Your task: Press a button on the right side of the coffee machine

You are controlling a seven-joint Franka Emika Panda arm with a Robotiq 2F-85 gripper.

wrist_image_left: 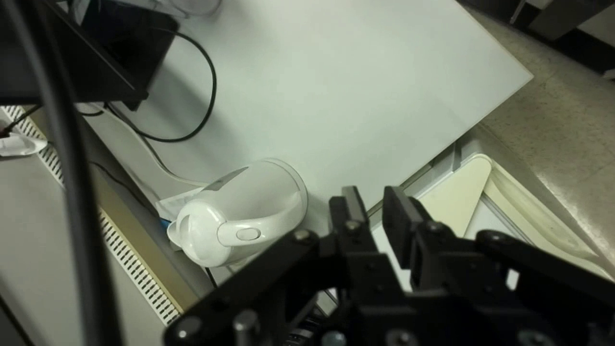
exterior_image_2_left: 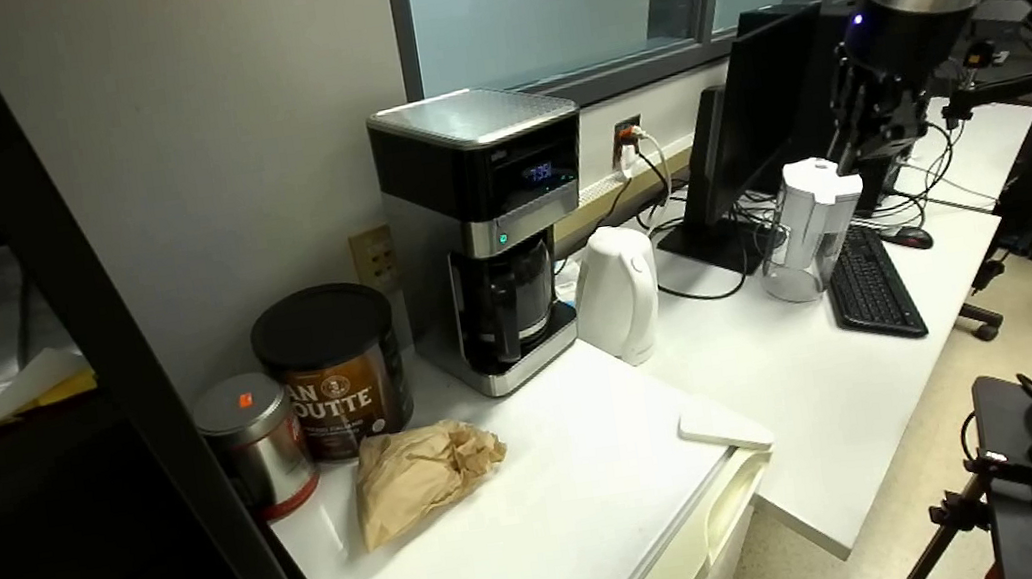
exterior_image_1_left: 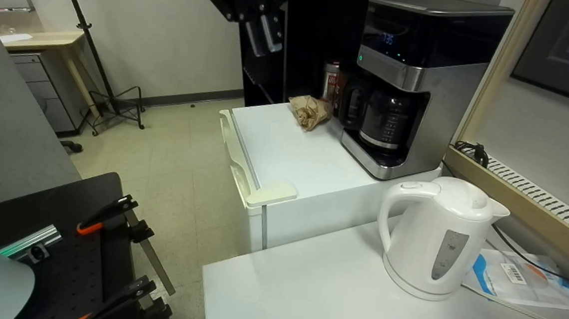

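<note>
The black and silver coffee machine point(exterior_image_1_left: 449, 101) stands on a white fridge top, with a dark glass carafe inside. It also shows in an exterior view point(exterior_image_2_left: 480, 173). Its blue display point(exterior_image_1_left: 388, 38) and small green lights on the front are lit. My gripper point(exterior_image_1_left: 265, 48) is in the air, apart from the machine; it also hangs in the air in an exterior view point(exterior_image_2_left: 871, 141). In the wrist view the fingers point(wrist_image_left: 371, 197) stand apart with a modest gap and nothing between them. Part of the carafe point(wrist_image_left: 302, 334) shows at the bottom there; the rest is hidden by the gripper.
The white kettle point(exterior_image_1_left: 431, 245) stands on the desk beside the machine. A paper bag point(exterior_image_2_left: 421, 474), a brown coffee tub point(exterior_image_2_left: 339, 395) and a metal can point(exterior_image_2_left: 260, 442) are at its other side. A clear pitcher point(exterior_image_2_left: 811, 233), monitor point(exterior_image_2_left: 754, 115) and keyboard point(exterior_image_2_left: 869, 285) are on the desk.
</note>
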